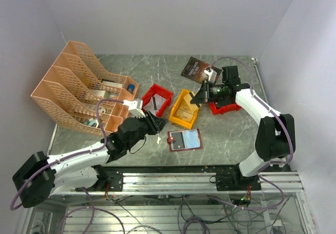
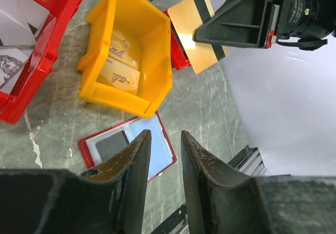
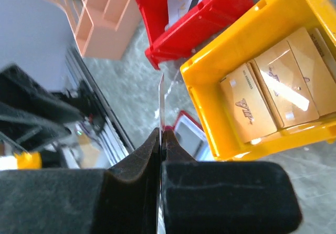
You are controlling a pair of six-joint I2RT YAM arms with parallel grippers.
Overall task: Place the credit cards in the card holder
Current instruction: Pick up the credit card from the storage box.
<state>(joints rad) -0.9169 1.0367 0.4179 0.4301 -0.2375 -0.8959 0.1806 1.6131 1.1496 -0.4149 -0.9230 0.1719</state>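
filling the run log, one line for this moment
right end effector: shut on credit card | left end effector: open | card holder: lying open

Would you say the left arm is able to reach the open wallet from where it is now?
Probably yes: the left hand hangs open close by the wallet, with nothing between them.

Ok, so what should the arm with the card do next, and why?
Probably carry it toward the open card holder. The right arm's jaws are shut on a gold card near the yellow bin, and the holder lies open on the table, apart from it.
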